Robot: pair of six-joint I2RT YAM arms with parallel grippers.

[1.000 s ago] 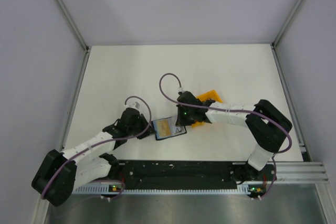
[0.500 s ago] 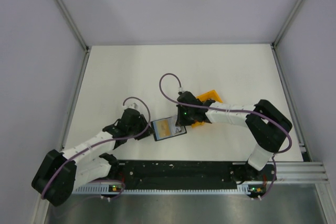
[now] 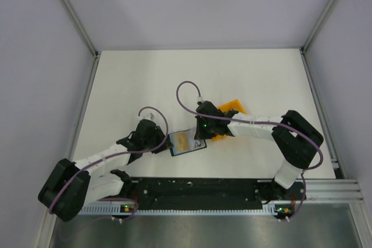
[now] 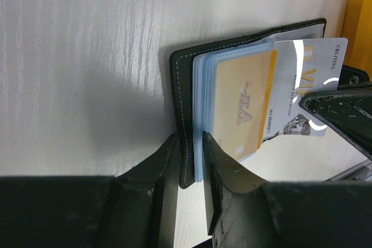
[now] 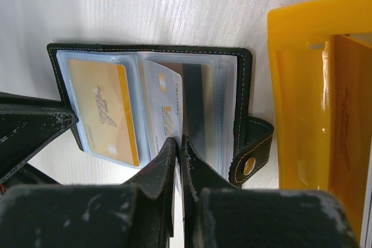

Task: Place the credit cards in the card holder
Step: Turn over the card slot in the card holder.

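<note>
The right gripper is pinched together on a white card, which is held partway inside the open holder just ahead of the fingertips. A yellow card is lodged in the holder to the left of these fingers, and an orange bin stands to their right. The left gripper is closing on the holder's left cover edge.

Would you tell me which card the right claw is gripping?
The white card, protruding from the card holder; the gold card sits fully inside.
</note>
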